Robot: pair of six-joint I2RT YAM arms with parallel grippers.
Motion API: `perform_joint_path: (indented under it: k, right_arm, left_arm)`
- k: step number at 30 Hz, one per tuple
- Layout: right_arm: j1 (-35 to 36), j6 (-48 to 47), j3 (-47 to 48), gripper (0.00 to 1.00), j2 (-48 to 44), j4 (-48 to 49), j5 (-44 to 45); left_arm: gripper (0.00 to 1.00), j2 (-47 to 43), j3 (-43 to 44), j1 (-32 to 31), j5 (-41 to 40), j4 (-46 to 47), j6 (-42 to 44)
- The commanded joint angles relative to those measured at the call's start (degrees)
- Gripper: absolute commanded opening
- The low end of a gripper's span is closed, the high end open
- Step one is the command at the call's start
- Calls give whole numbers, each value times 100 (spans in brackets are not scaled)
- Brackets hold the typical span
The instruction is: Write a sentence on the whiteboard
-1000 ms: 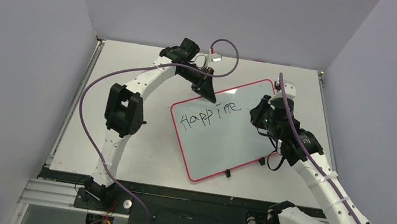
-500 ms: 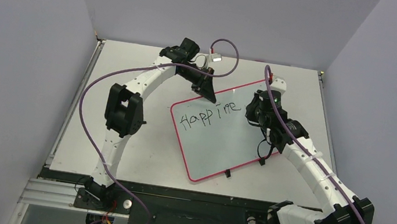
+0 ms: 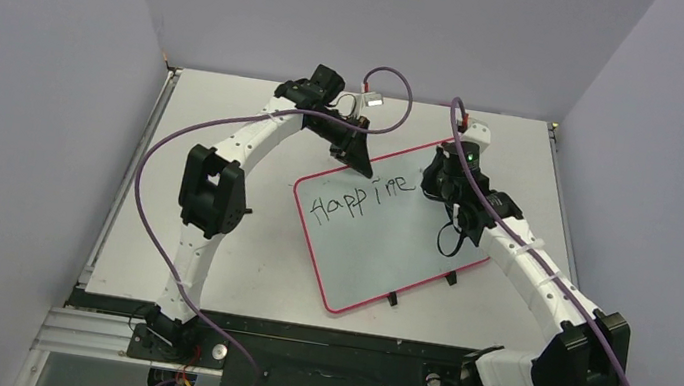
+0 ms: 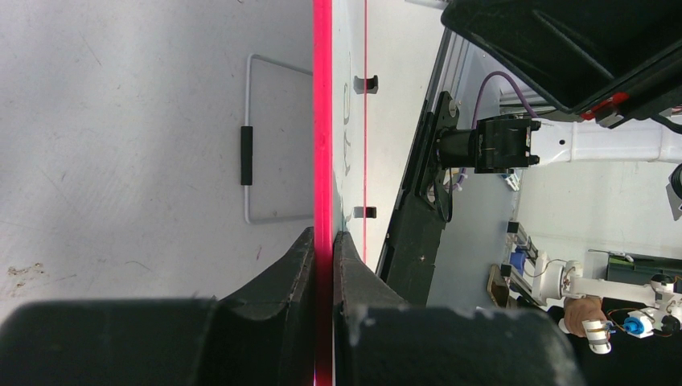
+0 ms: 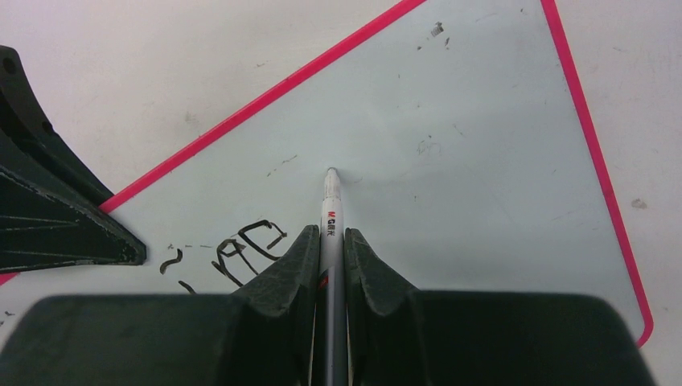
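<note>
The whiteboard point(image 3: 390, 250) lies slanted on the table, with a red rim. The sentence point(image 3: 363, 196) reads roughly "Happine" in one slanted black line. My left gripper point(image 3: 359, 162) is shut on the board's far rim point(image 4: 322, 121), its jaws on either side of the red edge point(image 4: 323, 241). My right gripper point(image 3: 433, 181) is shut on a white marker point(image 5: 330, 209). The marker's tip is at the board point(image 5: 450, 161), just right of the last letters point(image 5: 241, 249). I cannot tell whether the tip touches.
Two black tabs point(image 3: 393, 299) sit on the board's near edge. A white wire stand point(image 4: 247, 153) shows beside the board's rim. A purple cable loop and small connector point(image 3: 371, 99) are attached to my left wrist. Walls close the left, right and back.
My right arm has swung down and left, bringing the marker to the end of the written word. The left gripper and the board have not moved. The lettering is unchanged.
</note>
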Motion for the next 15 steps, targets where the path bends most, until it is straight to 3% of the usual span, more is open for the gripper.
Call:
perform_joint_path:
  k: [1,15]
  right_arm:
    - [-44,22,300,0,139,315,-9]
    - [47,63,-15,0,194,368,-662]
  left_arm:
    - [0,-397,-19,-101,-263,256,431]
    - [0,-418,15,-101,-299,274,446]
